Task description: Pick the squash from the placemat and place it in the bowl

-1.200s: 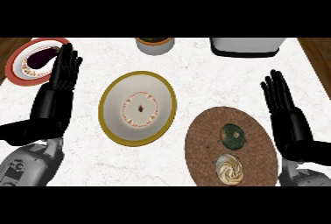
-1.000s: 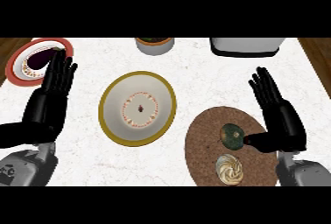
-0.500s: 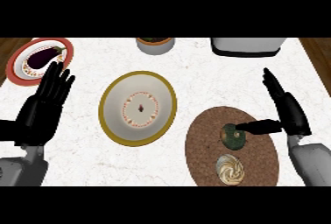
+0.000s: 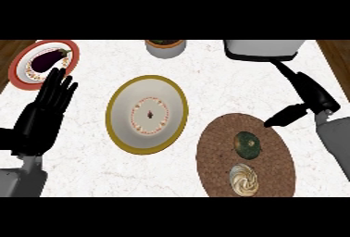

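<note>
The right hand (image 4: 308,95) is seen at the right side, fingers straight and extended far-left, thumb spread down toward the far right edge of the round brown placemat (image 4: 215,152); nothing is held. The dark green squash (image 4: 247,144) lies on the placemat, just left of and nearer than the thumb tip, apart from it. A pale ridged squash (image 4: 245,179) lies nearer on the same mat. The left hand (image 4: 42,115) rests open at the left, fingers up. A yellow-rimmed bowl (image 4: 147,114) stands on the white marbled counter (image 4: 226,83), left of the placemat. At the far left, an eggplant (image 4: 48,59) lies on a red-rimmed plate (image 4: 19,62). No writing can be read.
</note>
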Robot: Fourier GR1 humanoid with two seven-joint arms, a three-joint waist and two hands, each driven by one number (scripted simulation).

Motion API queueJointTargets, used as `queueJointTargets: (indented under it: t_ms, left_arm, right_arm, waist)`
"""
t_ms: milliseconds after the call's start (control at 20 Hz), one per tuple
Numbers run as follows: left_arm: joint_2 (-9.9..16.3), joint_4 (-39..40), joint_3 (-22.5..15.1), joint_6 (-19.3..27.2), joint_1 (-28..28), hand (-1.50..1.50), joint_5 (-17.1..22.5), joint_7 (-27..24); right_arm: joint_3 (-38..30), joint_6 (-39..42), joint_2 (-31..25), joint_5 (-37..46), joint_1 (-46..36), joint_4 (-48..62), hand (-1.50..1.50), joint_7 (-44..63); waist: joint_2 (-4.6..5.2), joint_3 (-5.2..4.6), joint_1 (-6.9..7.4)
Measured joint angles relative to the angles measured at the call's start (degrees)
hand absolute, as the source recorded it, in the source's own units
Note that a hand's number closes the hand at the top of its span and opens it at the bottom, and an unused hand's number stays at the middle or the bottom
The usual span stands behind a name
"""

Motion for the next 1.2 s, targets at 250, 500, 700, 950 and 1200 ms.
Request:
queueJointTargets:
  t_ms: [250,500,700,950,1200]
  left_arm:
    - [-0.23,0.71,-0.16,-0.42,-1.36,0.0,0.21,0.52]
    - [-0.4,0.27,0.37,-0.64,0.27,0.0,-0.15,0.02]
    - [-0.43,-0.31,1.84,-1.18,0.75,0.0,-0.13,0.61]
    - [-1.51,-0.75,2.97,-1.66,1.34,0.0,-1.17,1.14]
    - [-2.35,-0.24,4.29,-3.21,2.75,0.0,-2.14,0.15]
  right_arm:
    - [8.18,18.81,-4.35,1.66,-5.99,1.94,-1.5,9.05]
    - [10.36,33.81,-1.72,-2.07,-13.44,2.01,-1.5,19.38]
    - [8.86,38.34,1.65,-4.16,-14.95,-0.06,-1.5,28.11]
    - [5.5,39.59,5.31,-5.74,-13.78,-3.21,-1.5,34.79]
    - [4.7,39.64,5.69,-4.78,-5.99,-10.13,-1.5,36.26]
  waist:
    - [0.1,-0.15,0.82]
    - [-0.19,-0.02,0.03]
    - [-0.3,0.08,-0.93]
    - [-0.31,0.14,-1.43]
    - [-0.33,0.16,-1.75]
